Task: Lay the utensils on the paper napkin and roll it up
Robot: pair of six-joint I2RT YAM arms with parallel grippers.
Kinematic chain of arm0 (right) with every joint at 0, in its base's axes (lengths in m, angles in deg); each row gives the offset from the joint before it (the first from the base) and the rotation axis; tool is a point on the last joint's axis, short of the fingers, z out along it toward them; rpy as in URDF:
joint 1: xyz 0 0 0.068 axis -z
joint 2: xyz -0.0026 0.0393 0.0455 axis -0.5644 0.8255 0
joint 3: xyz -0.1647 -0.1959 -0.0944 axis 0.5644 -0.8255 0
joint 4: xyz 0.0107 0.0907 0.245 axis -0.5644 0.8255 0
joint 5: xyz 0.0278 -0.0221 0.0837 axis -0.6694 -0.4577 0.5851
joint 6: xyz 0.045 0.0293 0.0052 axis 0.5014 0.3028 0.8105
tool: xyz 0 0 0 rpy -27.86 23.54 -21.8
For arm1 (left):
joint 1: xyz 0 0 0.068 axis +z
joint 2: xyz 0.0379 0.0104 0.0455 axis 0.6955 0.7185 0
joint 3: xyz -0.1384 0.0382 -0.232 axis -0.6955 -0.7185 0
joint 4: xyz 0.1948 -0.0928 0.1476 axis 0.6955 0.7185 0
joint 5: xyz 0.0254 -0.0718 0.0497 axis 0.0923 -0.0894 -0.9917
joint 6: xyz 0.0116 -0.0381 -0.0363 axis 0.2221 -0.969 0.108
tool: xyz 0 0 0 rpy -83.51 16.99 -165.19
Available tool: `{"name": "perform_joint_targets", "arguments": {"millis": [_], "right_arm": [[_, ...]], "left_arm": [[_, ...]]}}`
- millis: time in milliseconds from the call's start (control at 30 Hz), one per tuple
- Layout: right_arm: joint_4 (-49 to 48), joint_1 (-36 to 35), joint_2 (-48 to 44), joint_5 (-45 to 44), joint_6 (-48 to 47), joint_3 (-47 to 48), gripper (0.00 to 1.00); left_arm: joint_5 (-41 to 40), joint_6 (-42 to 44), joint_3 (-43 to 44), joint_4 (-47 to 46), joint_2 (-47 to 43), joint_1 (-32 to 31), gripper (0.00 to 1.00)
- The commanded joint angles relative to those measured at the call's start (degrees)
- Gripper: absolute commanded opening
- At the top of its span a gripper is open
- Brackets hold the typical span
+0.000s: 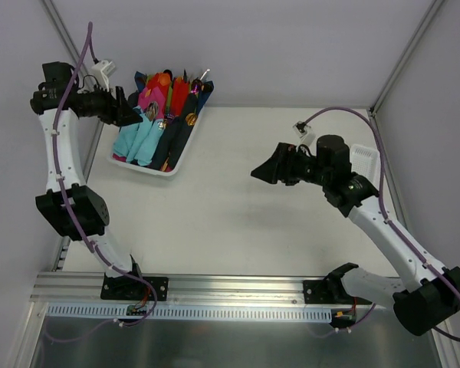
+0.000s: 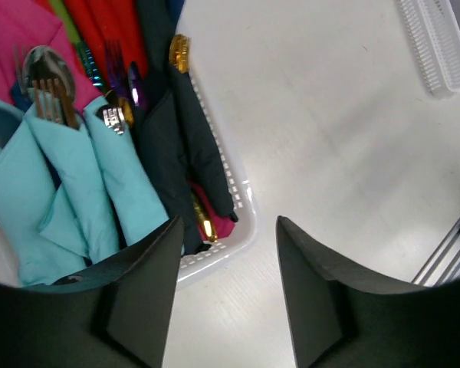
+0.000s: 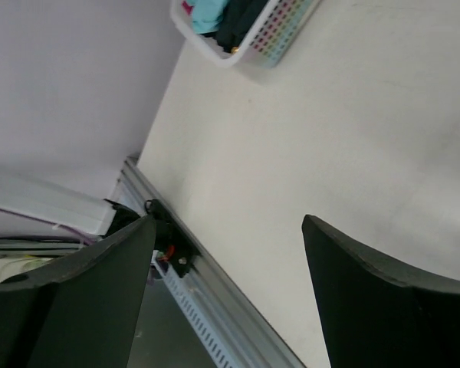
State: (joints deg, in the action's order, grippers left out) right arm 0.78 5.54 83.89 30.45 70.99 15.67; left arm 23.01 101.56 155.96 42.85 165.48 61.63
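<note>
Teal paper napkin bundles (image 2: 77, 184) lie rolled at the left end of a white basket (image 2: 241, 230), also seen from above (image 1: 136, 142). Silver utensils (image 2: 47, 84) poke out of the top of one bundle, and a small silver piece (image 2: 115, 119) out of another. My left gripper (image 2: 228, 222) hangs over the basket's near corner with its jaws apart and nothing between them; in the top view the left gripper (image 1: 138, 116) sits at the basket's left rim. My right gripper (image 1: 259, 172) hovers open above the bare table at mid-right, holding nothing (image 3: 228, 221).
The basket (image 1: 180, 157) also holds pink and red bundles (image 1: 155, 92), dark navy bundles (image 2: 176, 146) and gold cutlery (image 2: 179, 52). A white perforated tray (image 1: 366, 161) stands at the table's right edge. An aluminium rail (image 1: 230, 287) runs along the near edge.
</note>
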Motion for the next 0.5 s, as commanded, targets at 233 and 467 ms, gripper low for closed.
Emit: {"name": "perform_joint_targets", "arguments": {"millis": [233,467], "right_arm": [[20.2,2.5,-6.0,-18.8,-14.2,5.0,0.96],[20.4,3.5,-5.8,-22.8,-14.6,-0.4,0.99]], "left_arm": [[-10.6,-6.3,-21.1,-10.5,-18.5,-17.5,0.99],[-24.9,-12.7,-40.6,-22.6,-26.5,-36.1,0.99]]}}
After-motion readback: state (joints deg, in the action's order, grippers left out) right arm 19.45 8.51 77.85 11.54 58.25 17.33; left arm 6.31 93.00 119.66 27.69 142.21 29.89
